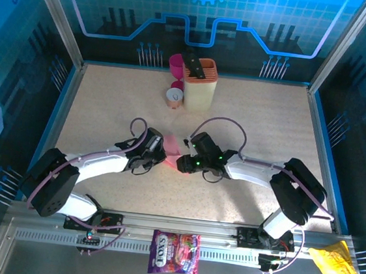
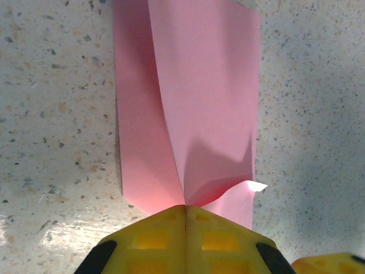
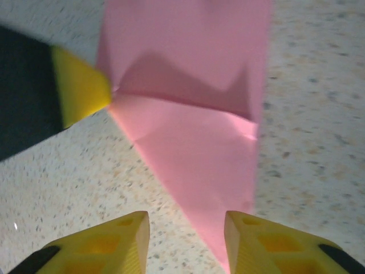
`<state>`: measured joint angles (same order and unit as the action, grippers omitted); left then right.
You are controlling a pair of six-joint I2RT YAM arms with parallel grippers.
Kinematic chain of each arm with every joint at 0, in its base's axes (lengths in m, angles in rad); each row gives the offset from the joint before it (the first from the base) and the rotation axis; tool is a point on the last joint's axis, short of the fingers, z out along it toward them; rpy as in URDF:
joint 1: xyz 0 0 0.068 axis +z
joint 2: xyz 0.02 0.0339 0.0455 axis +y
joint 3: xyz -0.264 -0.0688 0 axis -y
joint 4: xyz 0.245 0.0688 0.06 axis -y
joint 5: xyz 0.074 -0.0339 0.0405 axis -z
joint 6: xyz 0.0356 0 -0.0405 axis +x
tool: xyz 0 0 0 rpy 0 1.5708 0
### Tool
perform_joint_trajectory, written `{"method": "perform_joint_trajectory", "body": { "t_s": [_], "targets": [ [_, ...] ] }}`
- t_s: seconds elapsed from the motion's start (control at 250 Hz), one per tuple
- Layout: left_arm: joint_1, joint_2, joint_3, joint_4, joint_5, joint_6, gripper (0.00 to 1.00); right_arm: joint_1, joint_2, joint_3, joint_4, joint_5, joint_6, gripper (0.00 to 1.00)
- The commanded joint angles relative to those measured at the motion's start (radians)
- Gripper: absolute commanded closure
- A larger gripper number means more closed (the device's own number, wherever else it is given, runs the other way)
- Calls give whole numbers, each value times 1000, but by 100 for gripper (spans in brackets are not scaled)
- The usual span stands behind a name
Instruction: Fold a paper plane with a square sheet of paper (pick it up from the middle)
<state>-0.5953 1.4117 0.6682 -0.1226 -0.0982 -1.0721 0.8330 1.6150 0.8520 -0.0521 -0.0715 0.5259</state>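
Left hand [image 2: 185,211] is clamped on the half-folded pink sheet [image 2: 205,91], lying on the tabletop [image 2: 57,114] well nearer than the beige holder [image 1: 199,83]; right hand [image 3: 187,220] stands apart astride its pointed corner. Mid-fold, I judge: next, pinch that corner.

Overhead overview; wrist close-ups on shared paper [image 2: 199,103]

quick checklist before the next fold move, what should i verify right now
1. Left fingers shut on the paper: ok.
2. Right fingers open, paper tip between them: ok.
3. Paper flat on the table: not ok, the top layer bulges up near the pinch.
4. Folded edges lined up: cannot tell.
5. Cream holder well behind the work spot: ok.
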Motion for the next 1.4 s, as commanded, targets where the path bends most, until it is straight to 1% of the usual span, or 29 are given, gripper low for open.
{"method": "perform_joint_trajectory", "body": {
  "t_s": [0.0,0.228,0.591,0.767,1.007,1.394],
  "targets": [
    [5,-23,41,-84,28,-24,100,63,28,54,-78,83,-111,58],
    [3,-31,41,-106,34,-63,100,127,89,109,-109,243,-94,58],
    [2,-45,27,-107,25,-109,100,175,173,170,-159,348,-74,62],
    [-1,-50,25,-115,19,-120,100,185,192,185,-191,398,-53,70],
    [-9,-57,22,-118,11,-131,100,186,196,188,-204,421,-36,82],
    [-21,-71,30,-125,-1,-143,100,183,206,177,-200,425,-28,95]
  ]
}}
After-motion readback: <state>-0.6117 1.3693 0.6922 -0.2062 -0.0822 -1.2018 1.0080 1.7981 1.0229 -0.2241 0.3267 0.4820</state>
